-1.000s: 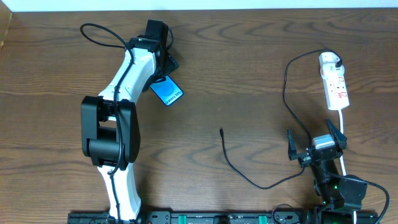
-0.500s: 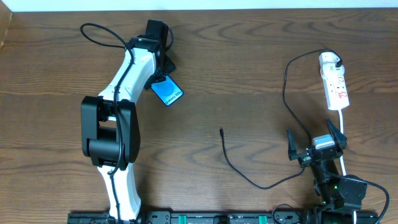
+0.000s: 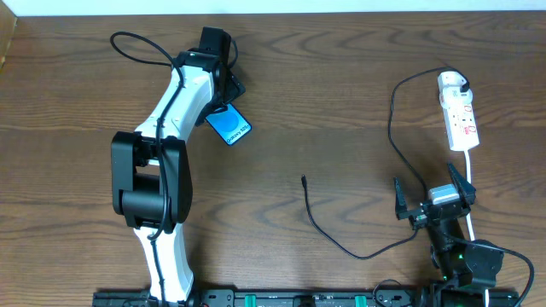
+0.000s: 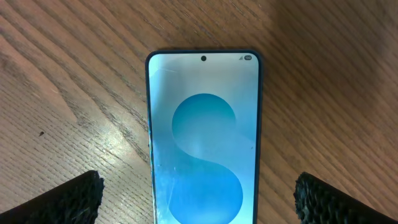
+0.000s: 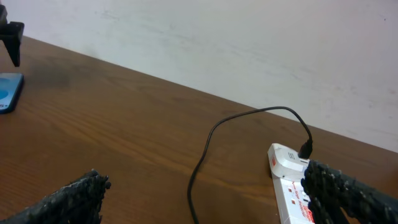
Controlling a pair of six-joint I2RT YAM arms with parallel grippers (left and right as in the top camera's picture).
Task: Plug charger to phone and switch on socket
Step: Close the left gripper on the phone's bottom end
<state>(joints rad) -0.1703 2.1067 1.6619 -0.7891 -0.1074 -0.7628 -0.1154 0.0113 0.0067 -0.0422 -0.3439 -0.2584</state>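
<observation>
Phone [image 3: 229, 128], charger [image 3: 391, 119], socket [image 3: 461, 119]: one of each

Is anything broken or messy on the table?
Nothing looks broken or spilled. The phone lies slanted, screen lit, and the charger trails loose across the table, its tip plugged into nothing.

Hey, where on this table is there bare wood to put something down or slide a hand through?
Widest bare patch: mid-table, between the phone and the charger. Also bare: the wood left of the left arm. Crowded: the right side, where charger, socket and right pincer bunch together.
</observation>
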